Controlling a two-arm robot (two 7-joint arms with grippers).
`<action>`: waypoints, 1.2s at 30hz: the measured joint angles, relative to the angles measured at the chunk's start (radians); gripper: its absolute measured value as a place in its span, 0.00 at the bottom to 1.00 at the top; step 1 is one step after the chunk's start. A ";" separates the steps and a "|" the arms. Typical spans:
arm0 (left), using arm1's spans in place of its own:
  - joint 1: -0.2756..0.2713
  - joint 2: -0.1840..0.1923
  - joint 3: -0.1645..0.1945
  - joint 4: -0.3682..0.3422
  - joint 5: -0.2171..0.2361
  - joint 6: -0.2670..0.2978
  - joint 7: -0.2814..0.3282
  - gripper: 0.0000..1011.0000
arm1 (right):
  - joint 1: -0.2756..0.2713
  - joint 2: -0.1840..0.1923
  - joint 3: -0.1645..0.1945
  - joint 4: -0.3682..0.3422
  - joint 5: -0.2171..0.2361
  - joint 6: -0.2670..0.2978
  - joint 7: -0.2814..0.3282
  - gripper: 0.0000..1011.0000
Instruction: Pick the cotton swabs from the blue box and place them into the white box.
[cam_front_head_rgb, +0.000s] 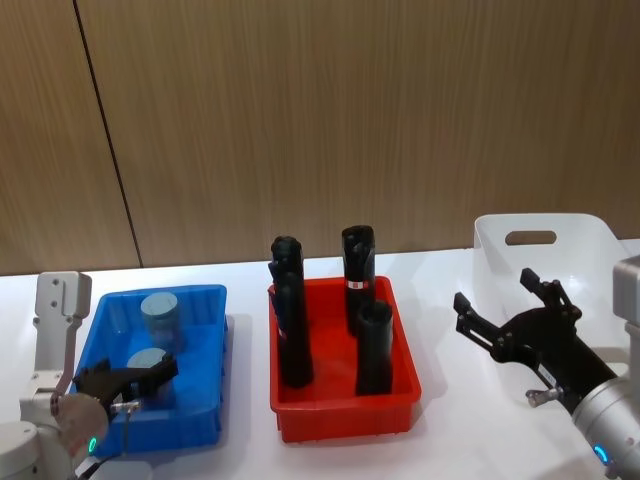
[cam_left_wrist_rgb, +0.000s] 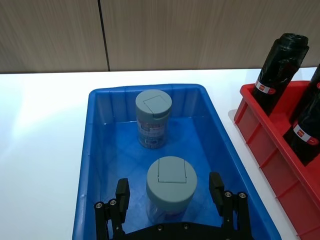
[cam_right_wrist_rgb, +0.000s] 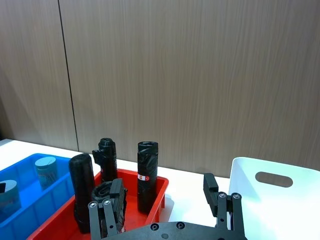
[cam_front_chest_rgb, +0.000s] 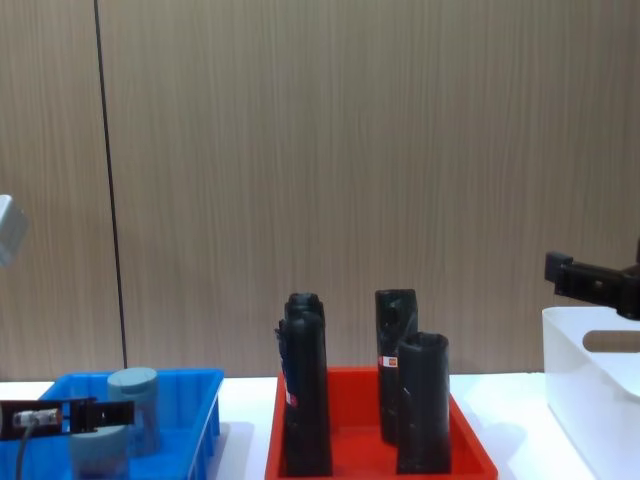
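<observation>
Two jars logged in the blue box (cam_left_wrist_rgb: 98, 150), both upright and well apart: near jar (cam_left_wrist_rgb: 171, 175) at the robot's end, far jar (cam_left_wrist_rgb: 153, 116) by the back wall. Appearance? (M.)

Short clear cylinders with pale grey-blue round lids that have a flip-tab outline, and whitish fill. The far jar carries a printed label band. (K.)

Left gripper (cam_left_wrist_rgb: 169, 186)? (M.)

Jaws wide, one finger on either side of the near jar, down around lid level. A gap shows on both sides, so no contact that I can see. Right gripper (cam_front_head_rgb: 492, 288) is also spread wide and holds nothing. It hovers over the table (cam_front_head_rgb: 248, 400) just beside the white box (cam_front_head_rgb: 600, 240), on the red tray (cam_front_head_rgb: 345, 420) side. (K.)

Handling estimate? (M.)

Judged light: thin plastic with cotton inside. The wall is probably stiff enough for a moderate squeeze. It is smooth and round, though, so an off-centre pinch may let it slip or spin. Best hold is across the full width of the body, just under the lid, so the rim acts as a stop. Avoid clamping the lid itself, as the flip tab could pop. (K.)

Hazards? (M.)

One finger sits near the box's side wall and could snag it. The black rolls (cam_front_head_rgb: 292, 330) stand tall in the tray between the boxes, so the carry must clear them. (K.)
</observation>
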 joint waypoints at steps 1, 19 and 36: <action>-0.004 -0.001 -0.001 0.006 -0.001 0.005 -0.004 0.99 | 0.000 0.000 0.000 0.000 0.000 0.000 0.000 0.99; -0.065 -0.020 -0.008 0.117 0.019 0.031 -0.107 0.99 | 0.000 0.000 0.000 0.000 0.000 0.000 0.000 0.99; -0.123 -0.035 -0.005 0.211 0.081 0.027 -0.208 0.80 | 0.000 0.000 0.000 0.000 0.000 0.000 0.000 0.99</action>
